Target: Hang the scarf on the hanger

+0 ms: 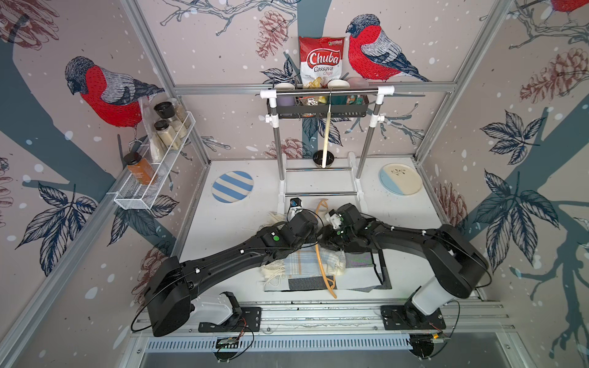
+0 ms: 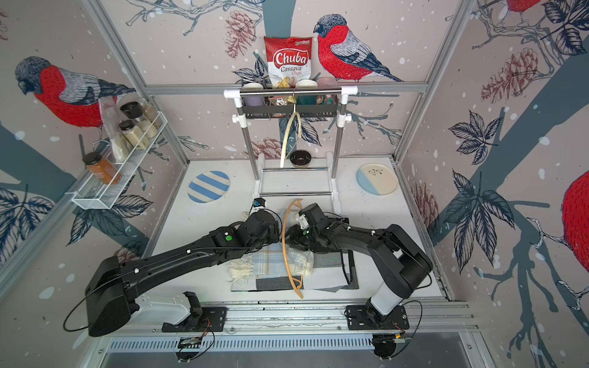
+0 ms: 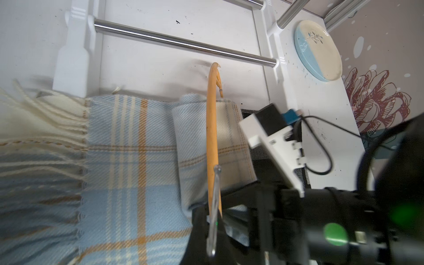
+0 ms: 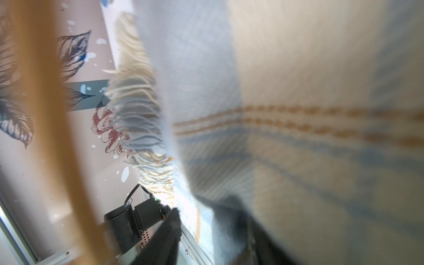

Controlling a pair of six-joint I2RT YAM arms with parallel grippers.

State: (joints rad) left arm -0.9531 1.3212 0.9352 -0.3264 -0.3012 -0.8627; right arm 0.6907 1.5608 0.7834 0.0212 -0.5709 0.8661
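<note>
The plaid blue-and-cream scarf [image 1: 296, 264] [image 2: 261, 264] lies on grey mats at the table's front, with its fringe toward the left. The orange hanger [image 1: 318, 258] [image 2: 282, 229] stands on edge across it. Scarf cloth [image 3: 128, 149] lies on both sides of the hanger bar [image 3: 210, 128]. My left gripper [image 3: 214, 220] [image 2: 276, 238] is shut on the hanger near its metal hook. My right gripper [image 4: 199, 224] [image 2: 289, 241] is just right of the hanger, open, with a fold of scarf [image 4: 298, 91] draped over one finger. The hanger [image 4: 46, 114] shows blurred in the right wrist view.
A clothes rack [image 1: 326, 91] stands at the back with a cream hanger [image 1: 325, 140] on its rail. Its base rods [image 1: 320, 193] lie just beyond the grippers. A black bowl [image 1: 322, 158], a striped plate [image 1: 232, 186] and a cream-blue plate [image 1: 401, 179] sit on the table. A wire shelf [image 1: 153, 178] hangs on the left wall.
</note>
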